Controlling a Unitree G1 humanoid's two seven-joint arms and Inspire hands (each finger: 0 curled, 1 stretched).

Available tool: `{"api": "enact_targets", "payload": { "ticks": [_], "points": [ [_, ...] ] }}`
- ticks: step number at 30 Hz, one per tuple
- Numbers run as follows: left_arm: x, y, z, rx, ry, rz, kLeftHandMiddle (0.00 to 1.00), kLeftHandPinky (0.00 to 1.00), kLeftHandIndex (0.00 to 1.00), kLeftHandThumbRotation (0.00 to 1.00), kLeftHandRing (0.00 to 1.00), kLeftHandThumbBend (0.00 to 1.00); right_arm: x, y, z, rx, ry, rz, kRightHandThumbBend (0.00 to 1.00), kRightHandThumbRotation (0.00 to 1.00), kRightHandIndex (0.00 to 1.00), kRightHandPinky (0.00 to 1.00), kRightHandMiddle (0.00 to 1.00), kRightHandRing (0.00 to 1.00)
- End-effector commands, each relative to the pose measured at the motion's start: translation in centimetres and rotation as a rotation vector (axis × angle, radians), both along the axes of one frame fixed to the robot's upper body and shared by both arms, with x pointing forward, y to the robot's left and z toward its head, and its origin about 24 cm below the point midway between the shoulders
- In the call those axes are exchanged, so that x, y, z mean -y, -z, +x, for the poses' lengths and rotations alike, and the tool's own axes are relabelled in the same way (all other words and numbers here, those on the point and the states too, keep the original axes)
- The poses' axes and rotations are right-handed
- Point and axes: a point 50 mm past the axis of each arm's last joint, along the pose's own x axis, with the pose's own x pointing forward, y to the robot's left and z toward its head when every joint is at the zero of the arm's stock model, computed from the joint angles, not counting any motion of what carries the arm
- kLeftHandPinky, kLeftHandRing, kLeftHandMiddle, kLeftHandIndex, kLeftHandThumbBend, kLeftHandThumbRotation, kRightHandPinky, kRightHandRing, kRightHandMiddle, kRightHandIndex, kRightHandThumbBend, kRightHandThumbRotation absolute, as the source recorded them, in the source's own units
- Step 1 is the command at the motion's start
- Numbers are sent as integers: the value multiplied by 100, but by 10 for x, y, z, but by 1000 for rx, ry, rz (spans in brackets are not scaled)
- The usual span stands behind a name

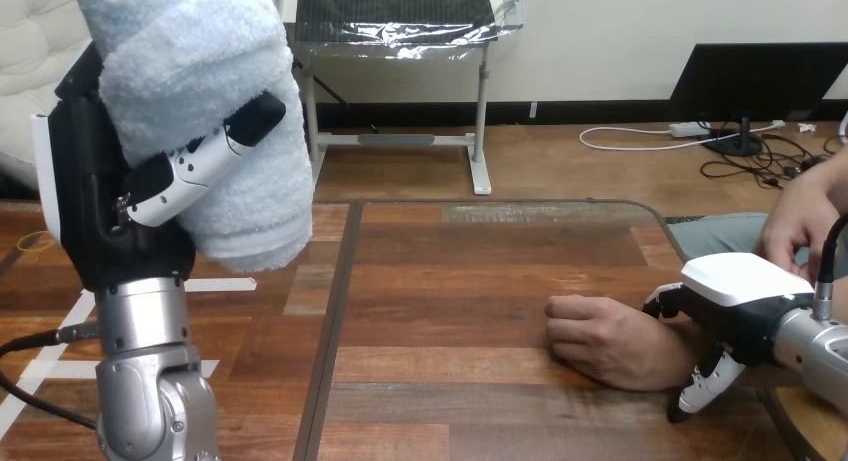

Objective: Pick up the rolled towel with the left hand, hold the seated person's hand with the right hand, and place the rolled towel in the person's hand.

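Left hand [92, 186] around rolled towel [195, 76]

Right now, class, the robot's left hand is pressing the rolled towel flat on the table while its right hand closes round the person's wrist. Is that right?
Not quite. In the head view the left hand holds the rolled towel raised well above the table, not pressed on it. The rest stands: the right hand closes round the person's wrist.
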Motion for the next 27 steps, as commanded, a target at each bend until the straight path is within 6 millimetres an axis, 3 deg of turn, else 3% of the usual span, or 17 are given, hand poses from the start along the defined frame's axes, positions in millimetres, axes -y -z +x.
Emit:
{"api": "enact_targets", "payload": {
  "ticks": [1, 27],
  "points": [
    [4, -24, 2, 105, 12, 16, 34, 21, 39, 0, 27, 54, 7, -18, 8, 51, 33, -10, 98, 20, 80, 63, 82, 79],
    [3, -24, 1, 113, 28, 3, 34, 21, 39, 0, 27, 53, 8, -18, 8, 50, 38, 1, 100, 14, 78, 58, 79, 76]
  ]
}}
